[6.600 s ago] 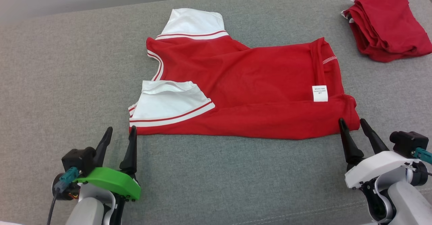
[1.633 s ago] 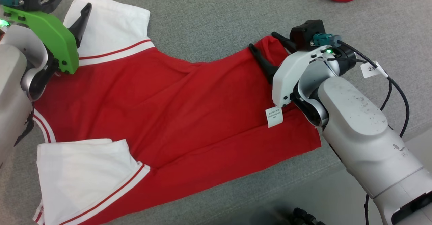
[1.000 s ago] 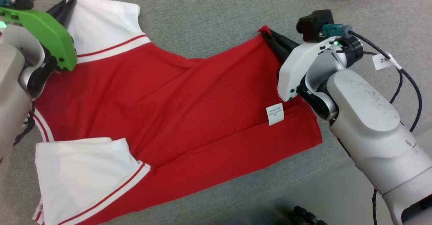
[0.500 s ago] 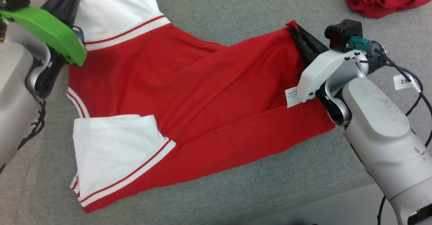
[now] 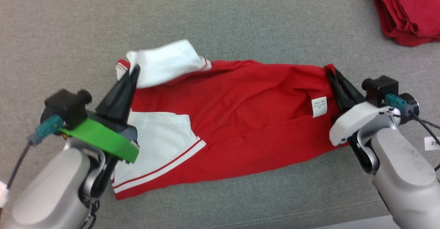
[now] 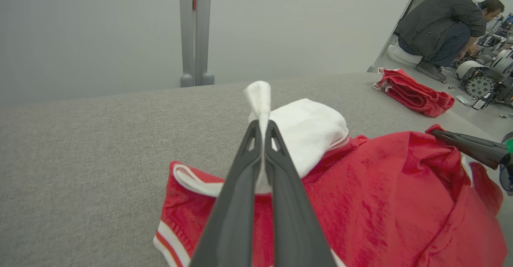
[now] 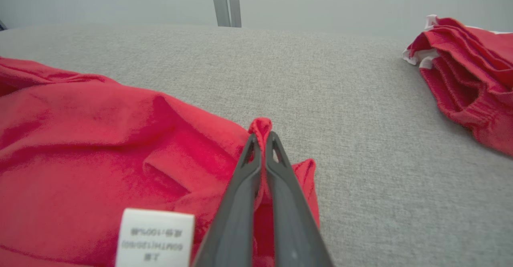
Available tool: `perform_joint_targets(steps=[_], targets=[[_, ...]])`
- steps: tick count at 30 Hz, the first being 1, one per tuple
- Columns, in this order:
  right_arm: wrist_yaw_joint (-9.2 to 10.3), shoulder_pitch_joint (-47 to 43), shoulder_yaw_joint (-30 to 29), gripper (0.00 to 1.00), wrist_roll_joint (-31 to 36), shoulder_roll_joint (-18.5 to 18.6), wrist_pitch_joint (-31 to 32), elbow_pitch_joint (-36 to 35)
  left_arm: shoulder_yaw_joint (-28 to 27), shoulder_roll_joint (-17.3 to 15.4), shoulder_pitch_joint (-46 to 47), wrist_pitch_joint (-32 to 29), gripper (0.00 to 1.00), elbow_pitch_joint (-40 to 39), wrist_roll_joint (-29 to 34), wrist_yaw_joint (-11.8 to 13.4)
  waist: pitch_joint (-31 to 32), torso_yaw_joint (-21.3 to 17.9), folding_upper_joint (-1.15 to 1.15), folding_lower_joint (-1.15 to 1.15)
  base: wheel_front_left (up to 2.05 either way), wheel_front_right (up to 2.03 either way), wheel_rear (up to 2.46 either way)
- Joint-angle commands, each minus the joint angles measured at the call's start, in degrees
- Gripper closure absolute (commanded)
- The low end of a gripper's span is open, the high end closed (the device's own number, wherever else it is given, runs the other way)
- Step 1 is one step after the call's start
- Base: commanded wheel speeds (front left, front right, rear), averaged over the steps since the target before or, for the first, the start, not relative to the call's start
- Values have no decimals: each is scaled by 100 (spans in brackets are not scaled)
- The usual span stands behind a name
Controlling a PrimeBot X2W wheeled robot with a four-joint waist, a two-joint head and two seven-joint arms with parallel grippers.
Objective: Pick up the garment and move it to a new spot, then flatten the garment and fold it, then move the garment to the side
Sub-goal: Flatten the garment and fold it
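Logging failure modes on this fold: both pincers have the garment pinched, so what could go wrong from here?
The left pincer grips only a thin tip of the white sleeve; it may slip out.
The right pincer holds a small hem corner, equally precarious.
The garment lies wrinkled between them, so the fold may land crooked.

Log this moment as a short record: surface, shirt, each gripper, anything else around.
surface: grey padded surface
shirt: red with white sleeves, bunched, held at two ends, near part lying on the surface
left gripper: shut on the far white sleeve
right gripper: shut on a red corner at the hem end, near the label
also there: folded red pile at far right, apart from the shirt; person crouching in the background
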State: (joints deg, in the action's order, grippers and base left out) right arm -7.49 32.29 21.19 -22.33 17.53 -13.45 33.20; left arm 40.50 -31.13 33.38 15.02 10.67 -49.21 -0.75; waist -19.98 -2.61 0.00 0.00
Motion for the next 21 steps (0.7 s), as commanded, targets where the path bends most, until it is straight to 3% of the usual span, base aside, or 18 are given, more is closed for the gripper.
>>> perform_joint_targets(steps=[1,7,16,17,18,19,21], targets=[[0,-259,-63,100,75,15,-58,-112,-163,53,-344,15,100,-182,199,107,211,196,0,0,0,0,0],[0,-945,-484,100,199,-5,-139,-613,-627,489,-1612,14,100,-608,548,222,357,246,0,0,0,0,0],[0,-1805,-1002,100,295,-181,-168,-1091,-1192,1168,-2724,15,100,-284,876,-26,492,304,0,0,0,0,0],[0,-1874,-1000,100,281,-204,-141,-1093,-1251,1249,-2747,16,84,-198,931,-64,511,311,0,0,0,0,0],[0,-1911,-1001,70,286,-223,-140,-1120,-1325,1318,-2757,16,57,-138,967,-80,524,314,0,0,0,0,0],[0,-1932,-1022,0,286,-247,-144,-1155,-1411,1382,-2774,15,0,-54,1044,-98,540,313,0,0,0,0,0],[0,-2001,-1038,0,233,-306,-149,-1205,-1590,1530,-2803,15,0,50,1197,-155,573,305,0,0,0,0,0]])
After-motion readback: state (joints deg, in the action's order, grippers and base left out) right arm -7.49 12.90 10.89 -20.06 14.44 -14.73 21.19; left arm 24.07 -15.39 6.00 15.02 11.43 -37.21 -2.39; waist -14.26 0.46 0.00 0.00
